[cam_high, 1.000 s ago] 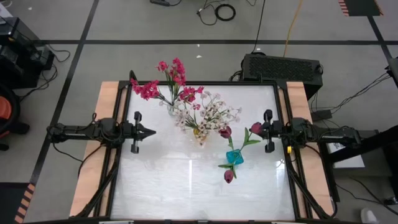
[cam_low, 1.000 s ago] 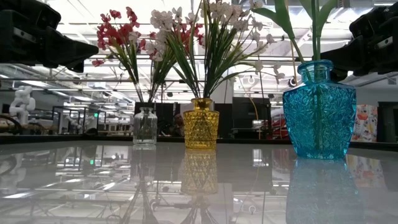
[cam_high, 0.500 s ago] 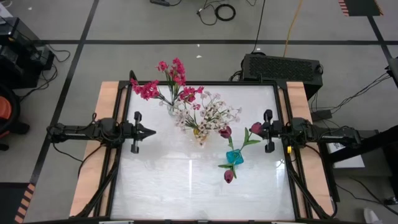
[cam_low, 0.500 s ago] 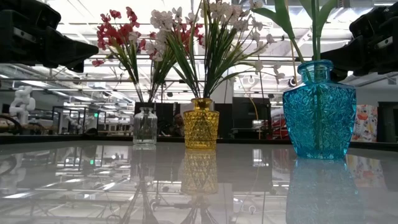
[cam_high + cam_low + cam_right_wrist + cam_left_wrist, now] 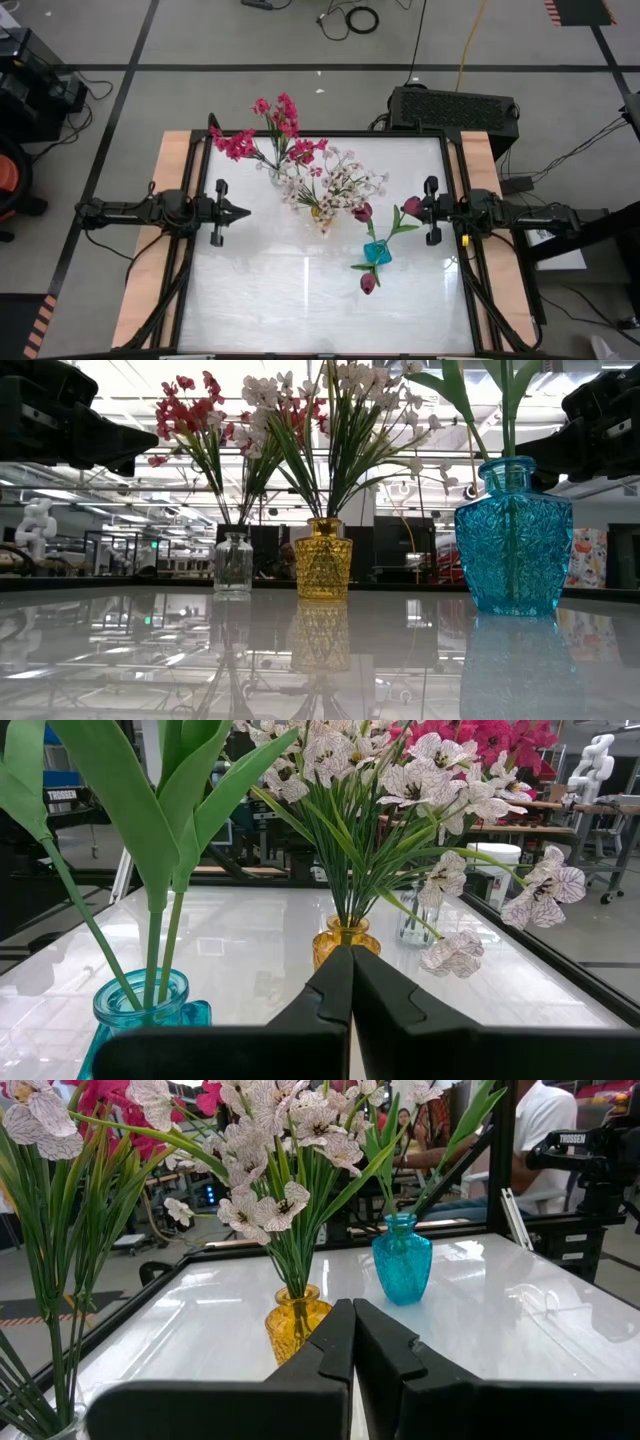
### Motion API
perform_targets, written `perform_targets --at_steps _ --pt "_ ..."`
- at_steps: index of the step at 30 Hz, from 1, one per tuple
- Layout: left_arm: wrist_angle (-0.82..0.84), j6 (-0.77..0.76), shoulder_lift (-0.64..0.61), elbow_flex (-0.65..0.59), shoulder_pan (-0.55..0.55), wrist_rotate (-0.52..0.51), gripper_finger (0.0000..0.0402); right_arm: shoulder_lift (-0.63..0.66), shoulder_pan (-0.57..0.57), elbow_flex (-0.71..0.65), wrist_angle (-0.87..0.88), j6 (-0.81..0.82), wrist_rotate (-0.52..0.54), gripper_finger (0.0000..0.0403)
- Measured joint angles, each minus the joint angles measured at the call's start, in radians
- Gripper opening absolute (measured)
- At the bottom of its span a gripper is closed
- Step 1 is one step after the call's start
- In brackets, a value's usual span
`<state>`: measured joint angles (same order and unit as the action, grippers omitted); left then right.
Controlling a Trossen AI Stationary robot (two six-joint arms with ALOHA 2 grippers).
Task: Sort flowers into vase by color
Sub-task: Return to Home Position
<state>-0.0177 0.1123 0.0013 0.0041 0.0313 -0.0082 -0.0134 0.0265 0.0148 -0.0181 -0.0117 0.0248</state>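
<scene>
Three vases stand upright on the white table. A clear vase [image 5: 233, 563] holds magenta-pink flowers [image 5: 262, 131]. A yellow vase [image 5: 322, 559] holds white flowers [image 5: 338, 184]. A blue vase [image 5: 513, 538] holds dark maroon tulip buds [image 5: 367, 283] on green stems. My left gripper [image 5: 246, 212] is shut at the table's left side, level, pointing at the vases. My right gripper [image 5: 404, 209] is shut at the right side, close to a tulip bud [image 5: 411, 206]; I cannot tell whether it touches it.
A black box [image 5: 453, 108] sits on the floor beyond the table's far right corner, with cables [image 5: 362, 18] farther off. Wooden strips [image 5: 150, 250] run along the table's left and right edges. Bare white table [image 5: 290, 300] lies near the front edge. A person sits beyond the table in the left wrist view.
</scene>
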Motion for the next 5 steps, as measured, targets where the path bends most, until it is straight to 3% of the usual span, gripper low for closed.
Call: perform_targets --at_steps 5 --pt "0.0 0.0 0.0 0.0 0.0 0.0 0.0009 0.0 0.0 0.0 0.0 0.0 0.0 0.0"
